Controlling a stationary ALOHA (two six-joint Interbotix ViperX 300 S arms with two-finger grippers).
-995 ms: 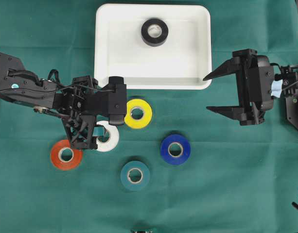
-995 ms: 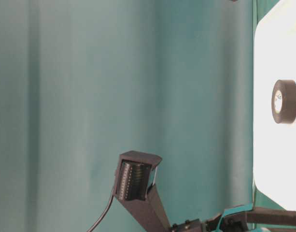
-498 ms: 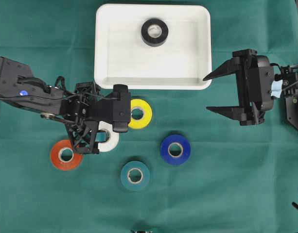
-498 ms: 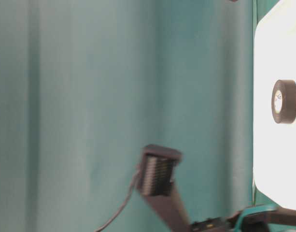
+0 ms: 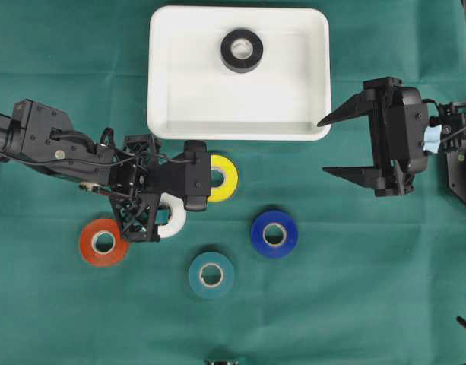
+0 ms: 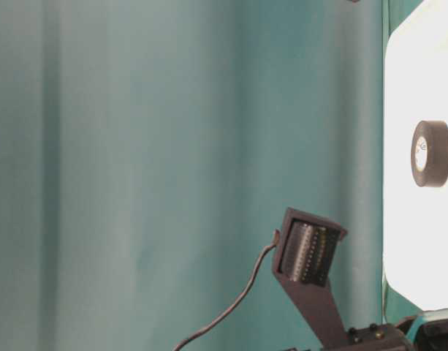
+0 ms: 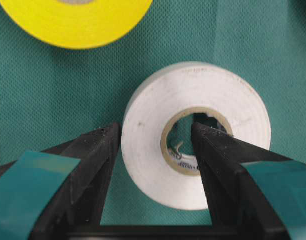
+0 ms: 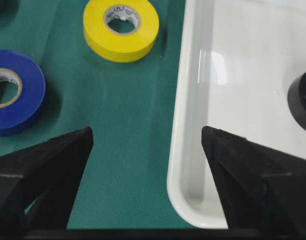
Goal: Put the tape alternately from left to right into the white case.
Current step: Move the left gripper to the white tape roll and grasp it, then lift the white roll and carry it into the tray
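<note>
My left gripper (image 5: pixel 166 213) is open and straddles the wall of the white tape roll (image 5: pixel 174 221), which lies flat on the green cloth. In the left wrist view one finger (image 7: pixel 100 150) stands against the outside of the white roll (image 7: pixel 153 150). The other finger (image 7: pixel 212 150) sits inside its core, with a gap to the core wall. The yellow roll (image 5: pixel 223 179) lies just beyond. The black roll (image 5: pixel 242 50) lies in the white case (image 5: pixel 187 99). My right gripper (image 5: pixel 324 147) hangs open and empty by the case's right front corner (image 8: pixel 185 200).
The red-orange roll (image 5: pixel 103 242) lies left of the left gripper. The teal roll (image 5: pixel 210 274) and the blue roll (image 5: pixel 274 234) lie toward the front middle. The left arm partly covers the yellow roll. Green cloth covers the table (image 5: pixel 354 289).
The left arm has come down, bringing its jaws around the white roll's wall. The right arm and all the rolls have stayed put.
</note>
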